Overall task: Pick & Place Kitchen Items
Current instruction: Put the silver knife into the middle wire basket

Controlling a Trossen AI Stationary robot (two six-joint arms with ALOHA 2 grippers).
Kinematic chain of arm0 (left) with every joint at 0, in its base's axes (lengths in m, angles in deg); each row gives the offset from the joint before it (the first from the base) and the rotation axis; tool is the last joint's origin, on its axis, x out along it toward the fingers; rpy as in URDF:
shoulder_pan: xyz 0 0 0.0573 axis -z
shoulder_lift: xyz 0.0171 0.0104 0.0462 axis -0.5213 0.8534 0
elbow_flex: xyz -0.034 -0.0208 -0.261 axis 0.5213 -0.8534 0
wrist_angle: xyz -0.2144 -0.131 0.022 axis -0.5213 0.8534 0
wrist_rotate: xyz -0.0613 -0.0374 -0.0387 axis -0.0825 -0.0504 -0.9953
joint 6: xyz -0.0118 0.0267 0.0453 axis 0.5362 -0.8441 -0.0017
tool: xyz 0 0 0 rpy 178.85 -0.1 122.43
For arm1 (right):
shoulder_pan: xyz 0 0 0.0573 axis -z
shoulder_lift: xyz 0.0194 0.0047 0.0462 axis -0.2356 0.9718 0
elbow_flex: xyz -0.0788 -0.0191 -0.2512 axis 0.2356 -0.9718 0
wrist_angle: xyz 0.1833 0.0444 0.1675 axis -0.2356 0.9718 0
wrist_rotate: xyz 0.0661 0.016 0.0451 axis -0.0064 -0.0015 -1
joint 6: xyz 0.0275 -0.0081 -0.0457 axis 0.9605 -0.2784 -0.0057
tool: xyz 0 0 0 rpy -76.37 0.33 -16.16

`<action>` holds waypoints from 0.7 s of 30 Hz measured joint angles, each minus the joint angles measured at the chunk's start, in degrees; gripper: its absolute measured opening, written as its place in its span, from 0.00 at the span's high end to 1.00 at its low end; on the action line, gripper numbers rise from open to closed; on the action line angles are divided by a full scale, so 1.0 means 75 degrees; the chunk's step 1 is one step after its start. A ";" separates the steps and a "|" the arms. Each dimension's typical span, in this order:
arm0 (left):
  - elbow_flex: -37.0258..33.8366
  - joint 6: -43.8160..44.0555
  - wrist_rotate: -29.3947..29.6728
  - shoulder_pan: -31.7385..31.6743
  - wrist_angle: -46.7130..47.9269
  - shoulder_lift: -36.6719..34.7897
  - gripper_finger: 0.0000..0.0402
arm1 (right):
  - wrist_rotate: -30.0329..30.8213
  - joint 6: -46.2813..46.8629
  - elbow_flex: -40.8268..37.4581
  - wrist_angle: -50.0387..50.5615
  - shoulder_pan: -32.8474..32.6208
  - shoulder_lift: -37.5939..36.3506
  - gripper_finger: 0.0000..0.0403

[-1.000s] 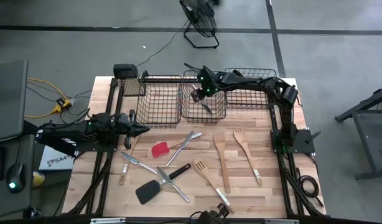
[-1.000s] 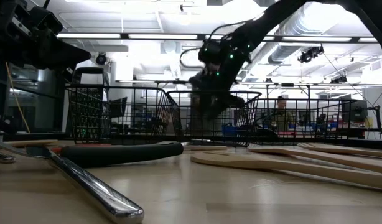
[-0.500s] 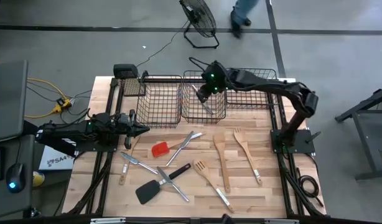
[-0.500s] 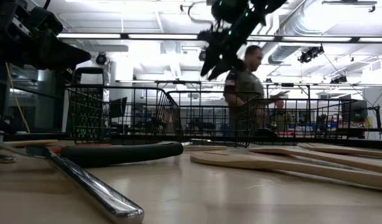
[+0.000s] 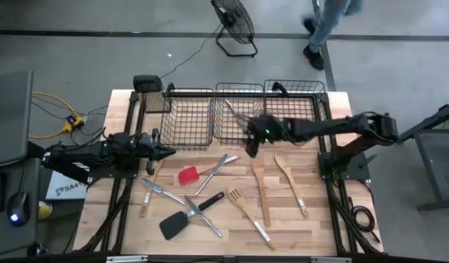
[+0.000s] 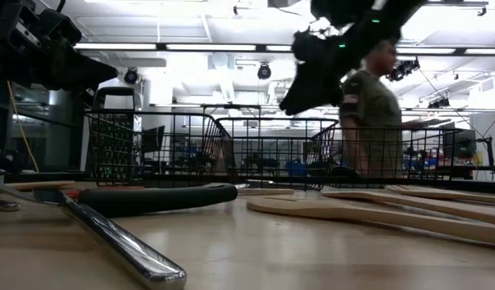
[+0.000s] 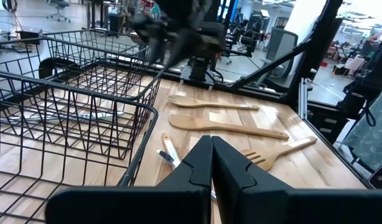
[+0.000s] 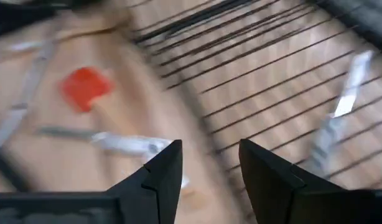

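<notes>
- Two dark arms working over a wooden table (image 5: pixel 312 226), three black wire baskets (image 5: pixel 189 117) lining its far edge.
- Hovering just near-side of the middle basket (image 5: pixel 235 109): right gripper (image 5: pixel 252 136), raised clear of the tabletop, fingers (image 8: pixel 163 171) standing partly apart with bare space between them, gripping and touching nothing.
- Lying inside that middle basket, behind the wires: a silver utensil (image 8: pixel 340 115).
- Waiting at the left side of the table, near the left basket: left gripper (image 5: pixel 166 151), fingers (image 7: pixel 200 168) pressed fully together, holding nothing, hanging above the surface.
- Resting flat on the table to the right of centre: a pale wooden spatula and a slotted wooden spoon side by side, a wooden slotted turner (image 5: pixel 289 175) nearer the front.
- Lying left of centre: a red-headed spatula (image 5: pixel 188 175), silver cutlery (image 5: pixel 219 166) crossing just beside it, a black turner (image 5: pixel 177 223) nearer the front edge with more silver pieces (image 5: pixel 202 212) overlapping its handle.
- Standing beyond the far side of the table in the room: a person (image 6: pixel 368 113); also a floor fan (image 5: pixel 235 25).
</notes>
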 joint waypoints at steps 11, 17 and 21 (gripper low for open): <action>-0.0009 -0.0001 0.0155 -0.0003 -0.0076 0.0000 1.00 | 0.0456 0.0833 -0.2993 -0.3377 -0.0726 -0.1716 0.63; -0.0012 -0.0004 0.0216 -0.0002 -0.0097 0.0000 1.00 | 0.0737 0.0950 -0.4228 -0.4686 -0.0981 -0.2618 0.63; -0.0012 -0.0004 0.0235 -0.0003 -0.0103 0.0000 1.00 | 0.1539 0.1275 -0.5067 -0.5433 -0.1153 -0.3132 0.63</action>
